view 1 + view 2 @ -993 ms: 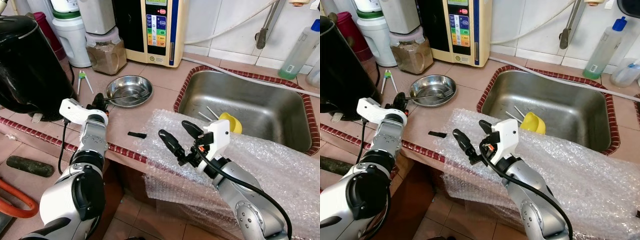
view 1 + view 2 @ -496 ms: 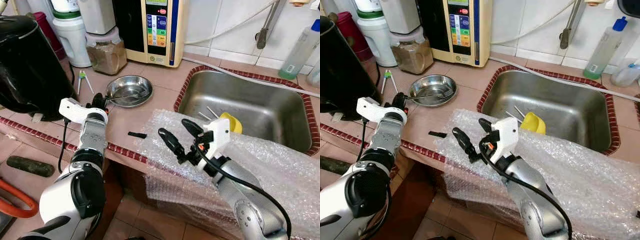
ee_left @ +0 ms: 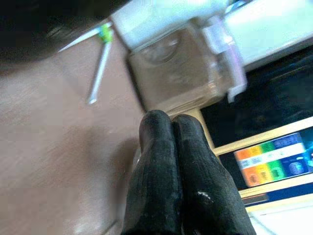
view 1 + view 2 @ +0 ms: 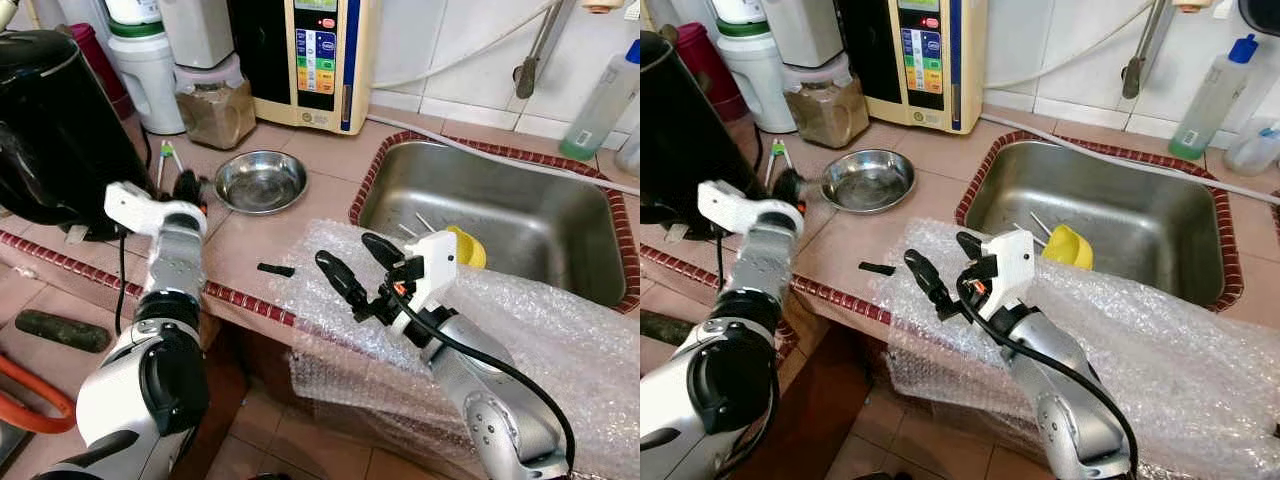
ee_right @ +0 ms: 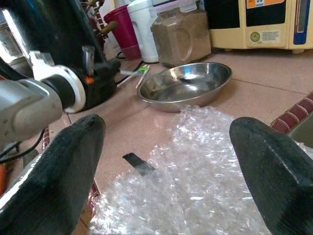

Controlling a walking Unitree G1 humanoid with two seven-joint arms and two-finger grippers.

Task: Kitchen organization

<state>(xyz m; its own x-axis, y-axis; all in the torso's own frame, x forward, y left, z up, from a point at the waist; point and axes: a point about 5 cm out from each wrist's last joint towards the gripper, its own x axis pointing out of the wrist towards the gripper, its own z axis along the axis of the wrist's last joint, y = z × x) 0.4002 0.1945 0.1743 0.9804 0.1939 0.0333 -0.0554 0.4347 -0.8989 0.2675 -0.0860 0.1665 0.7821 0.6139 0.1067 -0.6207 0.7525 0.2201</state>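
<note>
Clear bubble wrap (image 4: 520, 330) drapes over the near edge of the tan tiled counter (image 4: 330, 150) and hangs down its front, covering the stretch before the sink. Above that sheet hovers the right gripper (image 4: 358, 268), its two long black fingers spread wide apart and grasping nothing; the right wrist view shows both fingertips (image 5: 63, 161) well separated over the wrap. Just beside the wrap's left edge a small flat black strip (image 4: 274, 270) lies on the bare counter.

Further left, the left gripper (image 4: 186, 186) sits low over the counter just beside the round shallow stainless steel bowl (image 4: 261, 181); its fingers (image 3: 168, 166) are closed on a fork lifted from the bowl. The bowl rests upright on the counter, between the left gripper and the rectangular stainless steel sink (image 4: 500, 215). Inside the sink, near its front wall, lies a yellow plastic cup (image 4: 466, 246) beside thin metal utensils (image 4: 425, 226).

At the far left stands a large black rounded appliance (image 4: 55, 130). Behind the bowl are a square clear jar of brown powder (image 4: 214, 105), a white canister with a green band (image 4: 145, 60), and a cream-coloured microwave oven with coloured buttons (image 4: 320, 60). A pale green bottle with a blue cap (image 4: 598, 105) stands against the white tiled wall beyond the sink.
</note>
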